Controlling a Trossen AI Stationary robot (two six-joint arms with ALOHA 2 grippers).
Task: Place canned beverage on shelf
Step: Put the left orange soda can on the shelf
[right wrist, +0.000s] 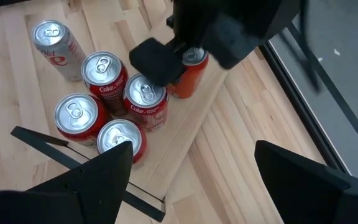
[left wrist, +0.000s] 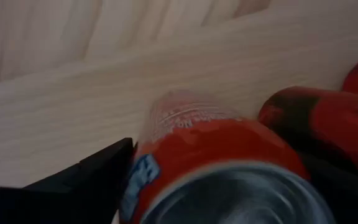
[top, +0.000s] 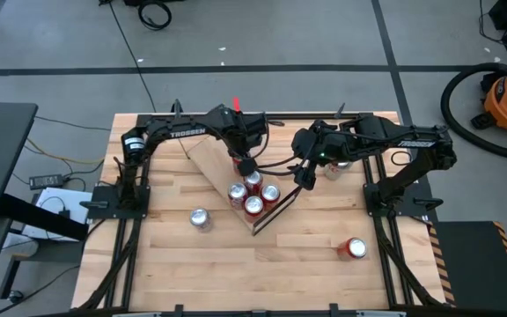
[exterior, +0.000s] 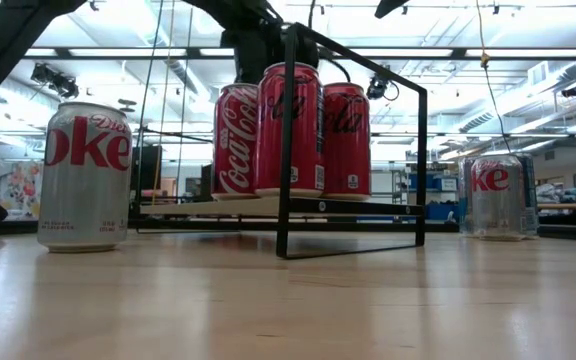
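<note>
Left gripper point(top: 246, 165) is down over the shelf point(top: 208, 158), fingers spread either side of a red can point(right wrist: 191, 73) standing on the plank; can't tell if they're touching it or already clear. Four more red cans point(top: 252, 195) are clustered upright on the shelf just beside it, near the wire end frame point(exterior: 353, 140). Right gripper point(top: 304, 174) hovers near the shelf's end with its fingers apart and nothing between them. Two silver cans point(top: 200, 219) stand on the table point(top: 280, 264) off the shelf, another red can point(top: 356, 249) sits well apart near the right side.
</note>
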